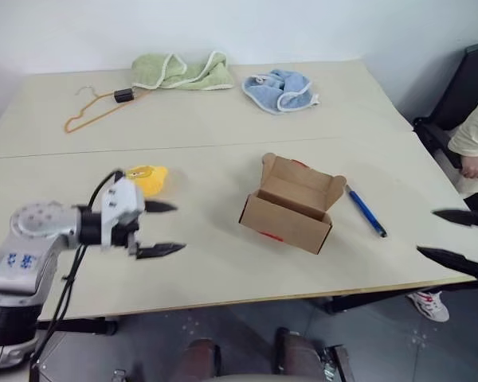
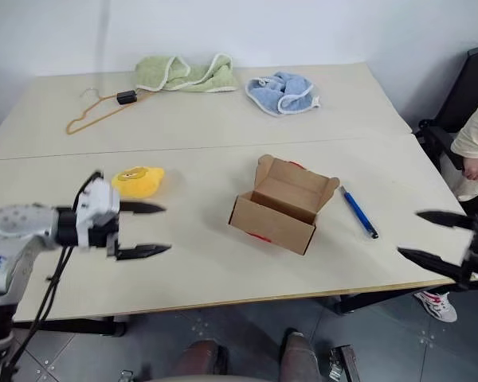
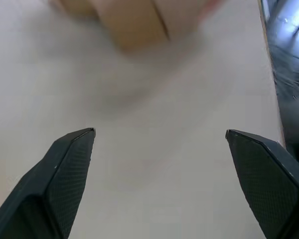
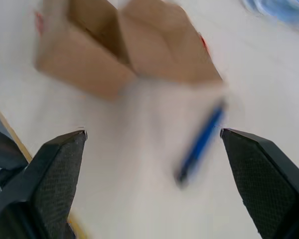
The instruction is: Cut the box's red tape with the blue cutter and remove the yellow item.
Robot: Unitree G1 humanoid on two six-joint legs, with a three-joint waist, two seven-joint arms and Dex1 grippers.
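- Nearest the camera, the left gripper (image 1: 166, 228) hangs over the front of the table (image 1: 223, 119) with its two black fingers spread wide and nothing between them; the right gripper (image 1: 454, 235), partly cut off at the picture's right edge, is just as wide open and empty over the table near its front right corner.
- At mid-table the box (image 1: 291, 204) sits with its flaps up and its inside open to view; its long axis runs from far left to near right, and only slivers of the red tape (image 1: 269, 235) show on its near wall and behind its far flap.
- The blue cutter (image 1: 366, 212) lies flat just right of the box, apart from it, pointing from far left to near right; both are blurred in the right wrist view.
- The yellow item (image 1: 149, 180) rests on the table just behind the left gripper, partly hidden by its wrist.
- At the far edge lie an orange wire hanger (image 1: 95, 110), a light green towel (image 1: 183, 72) and a blue cloth (image 1: 280, 89).
- A person's hand (image 1: 475, 165) and sleeve, cut off by the frame, show at far right.
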